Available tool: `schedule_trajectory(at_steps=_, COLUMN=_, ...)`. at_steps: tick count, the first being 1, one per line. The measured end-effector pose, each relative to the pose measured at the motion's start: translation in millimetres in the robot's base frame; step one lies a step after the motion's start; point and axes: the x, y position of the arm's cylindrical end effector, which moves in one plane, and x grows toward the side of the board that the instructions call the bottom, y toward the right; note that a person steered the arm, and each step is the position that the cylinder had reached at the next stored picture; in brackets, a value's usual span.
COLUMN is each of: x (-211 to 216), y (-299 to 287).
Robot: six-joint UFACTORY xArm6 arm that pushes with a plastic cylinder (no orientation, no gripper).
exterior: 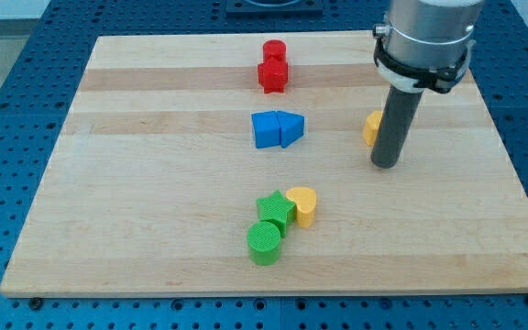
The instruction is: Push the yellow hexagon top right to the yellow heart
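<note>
**One yellow hexagon, well short of its heart**

Eight small blocks on a pale wooden worktop (154, 183) of glued strips, all apparently moulded plastic with finely ridged tops. Lowest of the yellow pair: the yellow heart (302, 203), rounded lobes toward the view's top. Pressed against the heart's left side, a green star (274, 210); below and left of the heart, touching that star, a green cylinder (265, 243). Above the heart and slightly left, two blue blocks (278, 129) side by side, one squarish, one wedge-like. Higher again above the heart, two red blocks (272, 66) stacked close, shapes hard to make out.

Up and to the right of the heart, well apart from it: the yellow hexagon (372, 127), half hidden behind the dark rod. No grasping tool fitted, so nothing to open, close or grip; only the straight rod under a grey collar. Down on the worktop, my tip (385, 165), in front of the hexagon and slightly right, just beside it; contact impossible to confirm.

Probably meant to drive the hexagon down-left toward the heart's upper right. Flat faces likely to slide cleanly, though an off-centre shove may spin the block away.
</note>
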Motion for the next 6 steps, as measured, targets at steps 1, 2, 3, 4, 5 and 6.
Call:
schedule_trajectory(at_steps=1, x=-10.9, y=52.3)
schedule_trajectory(at_steps=2, x=-62.6, y=38.3)
schedule_trajectory(at_steps=3, x=-68.1, y=34.8)
schedule_trajectory(at_steps=4, x=-62.9, y=8.5)
schedule_trajectory(at_steps=5, x=-32.2, y=-24.8)
schedule_trajectory(at_steps=6, x=2.6, y=-41.3)
